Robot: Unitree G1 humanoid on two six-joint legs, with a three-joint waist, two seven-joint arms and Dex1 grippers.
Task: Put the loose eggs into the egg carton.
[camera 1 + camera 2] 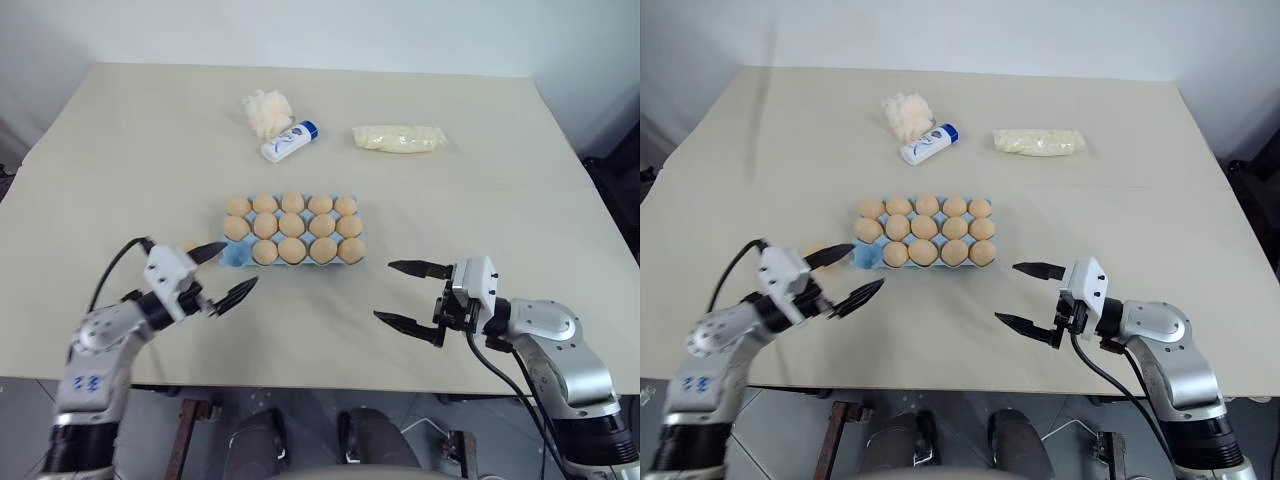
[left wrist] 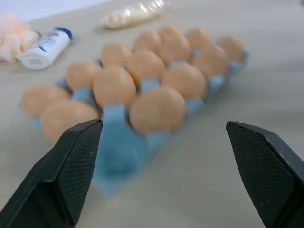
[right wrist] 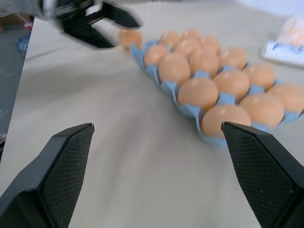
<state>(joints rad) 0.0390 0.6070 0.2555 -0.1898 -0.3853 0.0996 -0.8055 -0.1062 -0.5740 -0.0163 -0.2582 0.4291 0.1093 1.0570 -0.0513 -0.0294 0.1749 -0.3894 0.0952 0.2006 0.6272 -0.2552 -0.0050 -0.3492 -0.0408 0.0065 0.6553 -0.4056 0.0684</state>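
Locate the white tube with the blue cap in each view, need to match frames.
Left eye view: the white tube lies on the far half of the table, between the puff and the egg carton.
Right eye view: same place, just beyond the carton.
Left wrist view: beyond the carton, next to the puff.
Right wrist view: beyond the carton, cut off by the picture's edge.
Shared landmark: the light blue egg carton.

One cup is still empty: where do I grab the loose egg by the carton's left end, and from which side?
Probably across its rounded middle, coming from above with the left gripper, jaws open. The egg lies on the table close beside the carton, leaving little room on the side facing the carton.
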